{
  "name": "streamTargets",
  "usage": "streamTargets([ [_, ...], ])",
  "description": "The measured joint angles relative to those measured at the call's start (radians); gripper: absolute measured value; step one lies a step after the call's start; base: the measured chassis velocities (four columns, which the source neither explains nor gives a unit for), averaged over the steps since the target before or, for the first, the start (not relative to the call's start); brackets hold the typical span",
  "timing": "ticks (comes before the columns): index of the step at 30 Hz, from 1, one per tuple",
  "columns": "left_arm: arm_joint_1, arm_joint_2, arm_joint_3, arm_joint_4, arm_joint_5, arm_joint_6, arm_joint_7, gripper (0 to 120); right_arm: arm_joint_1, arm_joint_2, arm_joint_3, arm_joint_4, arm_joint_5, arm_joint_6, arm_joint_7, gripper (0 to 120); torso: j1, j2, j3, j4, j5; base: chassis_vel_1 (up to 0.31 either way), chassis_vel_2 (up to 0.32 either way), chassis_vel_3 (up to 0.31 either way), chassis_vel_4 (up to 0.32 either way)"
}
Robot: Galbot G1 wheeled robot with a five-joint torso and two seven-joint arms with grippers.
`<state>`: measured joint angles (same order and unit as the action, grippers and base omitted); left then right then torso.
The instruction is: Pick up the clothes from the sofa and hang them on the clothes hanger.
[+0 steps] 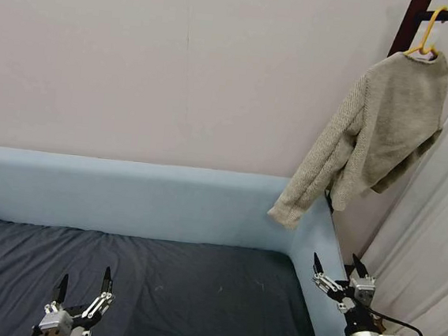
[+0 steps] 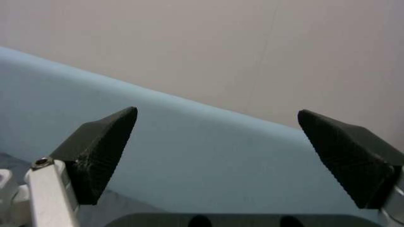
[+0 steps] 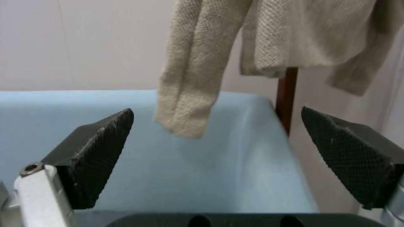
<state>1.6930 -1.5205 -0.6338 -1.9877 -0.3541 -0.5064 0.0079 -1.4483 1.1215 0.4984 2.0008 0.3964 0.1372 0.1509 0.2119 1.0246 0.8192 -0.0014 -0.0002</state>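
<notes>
- One sofa [image 1: 141,200] is stretching under the left pincer [image 1: 85,278].
- One sweater [image 1: 386,128] is hanging above and beyond the right pincer [image 1: 335,262]. It is looking soft, light and limp, likely best pinched at a shoulder fold.
- Both pincers are gaping wide and empty, fingers pointing forward.
- One hanger [image 1: 427,33] is carrying the sweater, high above the right pincer.

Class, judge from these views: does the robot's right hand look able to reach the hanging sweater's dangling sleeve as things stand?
Probably yes. The open right hand sits below the sweater's sleeve with nothing between them; it would need to rise.
</notes>
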Motion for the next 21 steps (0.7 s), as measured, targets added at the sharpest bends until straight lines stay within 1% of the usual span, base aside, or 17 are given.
streamTargets([
  [2, 0.005, 0.007, 0.008, -0.009, -0.003, 0.006, 0.002, 100, -0.002, 0.001, -0.010, 0.005, 0.010, -0.002, -0.008, 100, 0.000, 0.000, 0.000, 0.0000, 0.0000, 0.000, 0.000, 0.000, 0.000],
  [6, 0.012, 0.041, 0.025, -0.055, -0.027, 0.045, 0.015, 100, -0.008, 0.005, -0.029, 0.018, 0.016, 0.017, -0.087, 100, 0.000, 0.000, 0.000, 0.0000, 0.0001, 0.000, 0.000, 0.000, 0.000],
  [10, 0.012, 0.047, 0.026, -0.065, -0.036, 0.058, 0.016, 100, -0.009, 0.007, -0.032, 0.027, 0.025, 0.019, -0.097, 100, 0.000, 0.000, 0.000, -0.0001, 0.0001, 0.000, 0.000, 0.000, 0.000],
  [21, 0.012, 0.047, 0.025, -0.066, -0.038, 0.059, 0.016, 100, -0.005, 0.006, -0.034, 0.027, 0.027, 0.020, -0.097, 100, 0.000, 0.000, 0.000, -0.0001, 0.0001, 0.000, 0.000, 0.000, 0.000],
])
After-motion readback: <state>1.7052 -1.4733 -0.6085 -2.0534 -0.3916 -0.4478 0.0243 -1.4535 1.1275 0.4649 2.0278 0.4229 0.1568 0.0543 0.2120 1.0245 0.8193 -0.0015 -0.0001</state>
